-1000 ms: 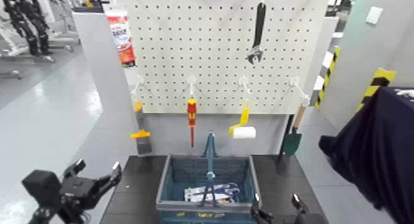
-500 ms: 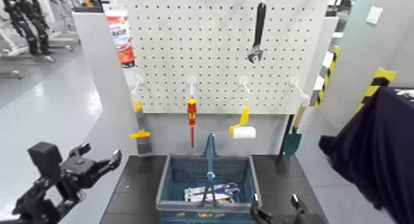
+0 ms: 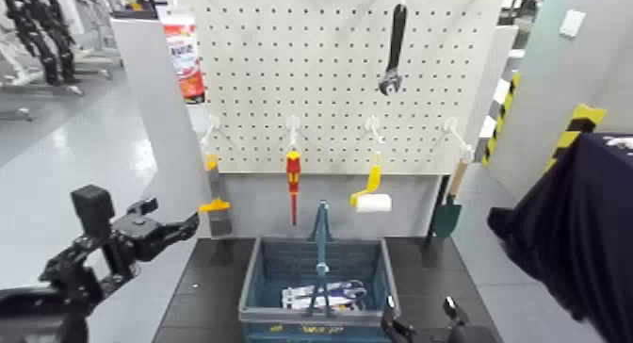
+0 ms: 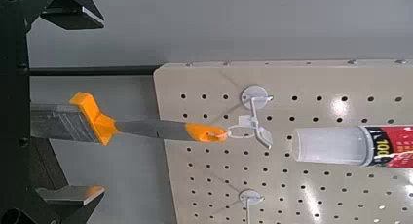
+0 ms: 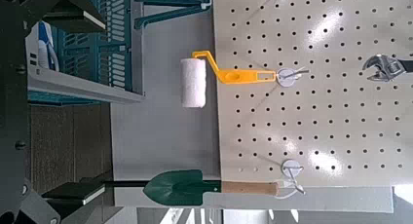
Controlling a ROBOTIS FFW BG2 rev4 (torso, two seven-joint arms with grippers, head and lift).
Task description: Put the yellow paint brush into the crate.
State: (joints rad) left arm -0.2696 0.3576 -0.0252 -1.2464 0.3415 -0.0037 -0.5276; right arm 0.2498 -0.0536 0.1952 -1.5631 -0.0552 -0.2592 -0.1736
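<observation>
yellow paint brush [image 3: 214, 206] hangs from pegboard [image 3: 339, 73] hook, left of crate [image 3: 317, 283]. left gripper [image 3: 174, 233] raised beside it, fingers spread, nothing held, lined up for grab. right gripper [image 3: 421, 321] low by crate, spread, idle.

Pegboard [image 3: 330, 73] w/ wrench [image 3: 393, 50], screwdriver [image 3: 293, 182], roller [image 3: 371, 198], trowel [image 3: 449, 207]
</observation>
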